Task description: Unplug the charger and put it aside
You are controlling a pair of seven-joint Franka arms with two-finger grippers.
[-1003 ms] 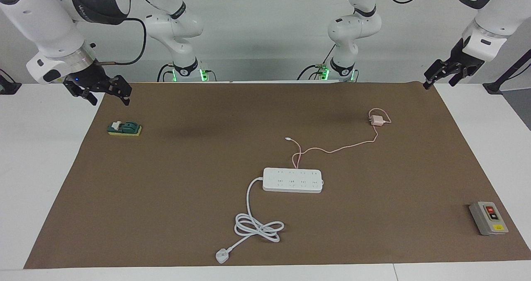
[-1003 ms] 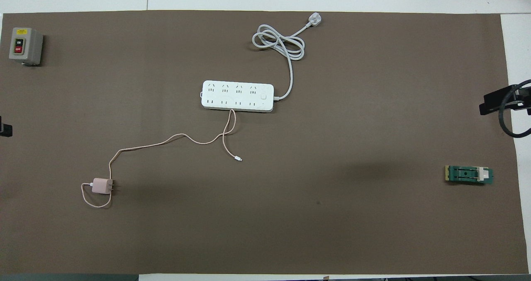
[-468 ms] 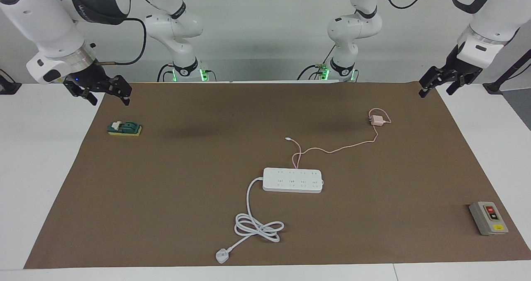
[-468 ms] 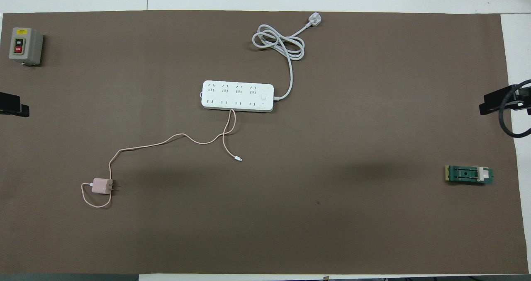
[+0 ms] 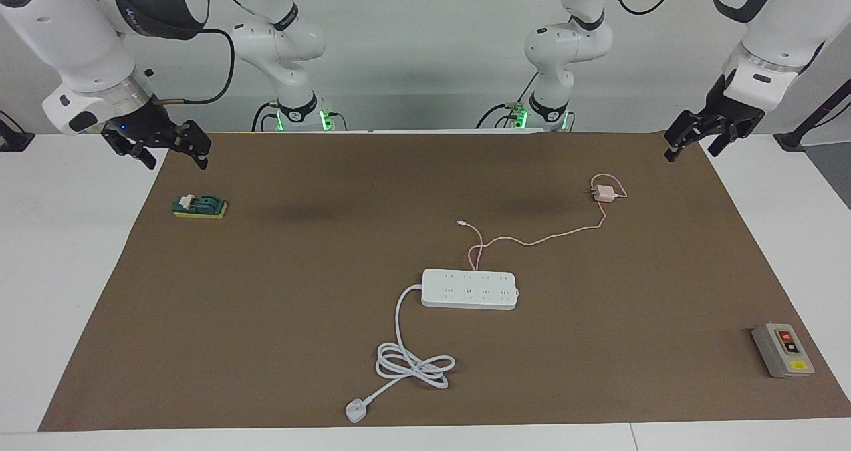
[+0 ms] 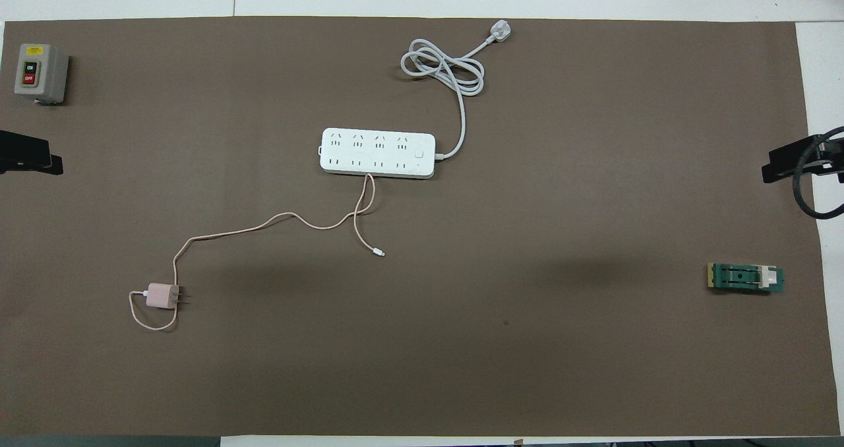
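The grey switch box (image 6: 41,73) is showing two small button labels, "ON" above "OFF". No other words can be read.

Charger (image 5: 604,193) on mat (image 5: 299,271), nearer robots than power strip (image 5: 469,289).

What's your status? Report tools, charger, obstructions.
Left tool open, over mat edge. Right tool open, waiting near green block. Charger unplugged, lying apart from power strip. No obstructions.
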